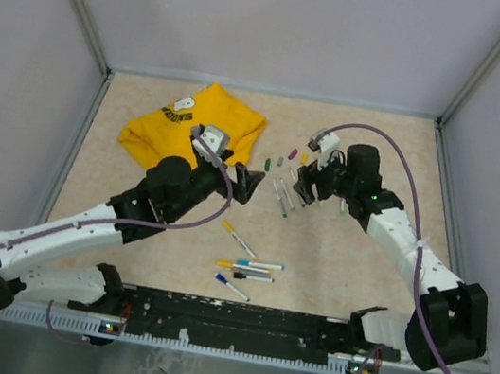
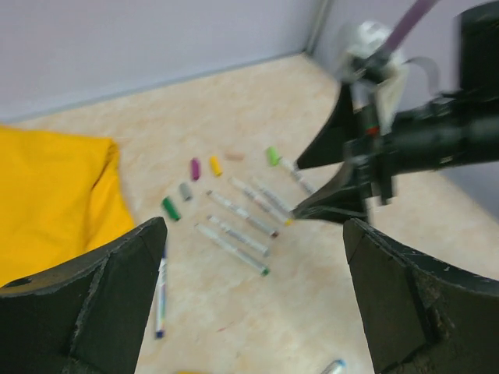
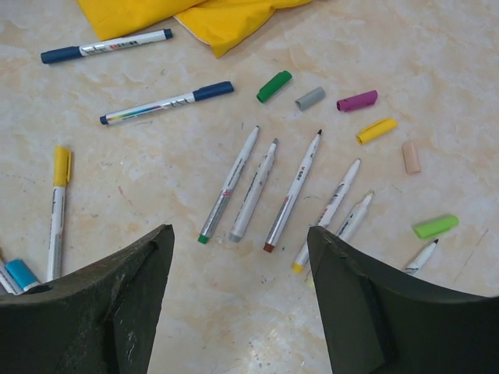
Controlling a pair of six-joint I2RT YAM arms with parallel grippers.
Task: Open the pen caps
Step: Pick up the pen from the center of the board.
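Pens [image 1: 280,195] well inside table [image 1: 374,131] edges

A crumpled yellow T-shirt [image 1: 174,136] with dark lettering and a white print lies on the beige, marbled table [image 1: 343,260], toward its far left corner. Plain pale grey walls [image 1: 287,21] enclose the table on three sides.

Two matching arms on show: the left arm [image 1: 79,231] and the right arm [image 1: 405,237] both wear white shell sections broken up by chunky black joint housings, with black bases on a black rail [image 1: 238,317] along the near edge. A purple cable [image 1: 406,170] trails off each, and a pale grey camera block [image 1: 212,138] sits at the wrist. Up close, the left gripper [image 2: 253,226] and the right gripper [image 3: 240,231] carry broad matte-black wedge fingers [image 2: 93,312], scuffed pale along the edges.
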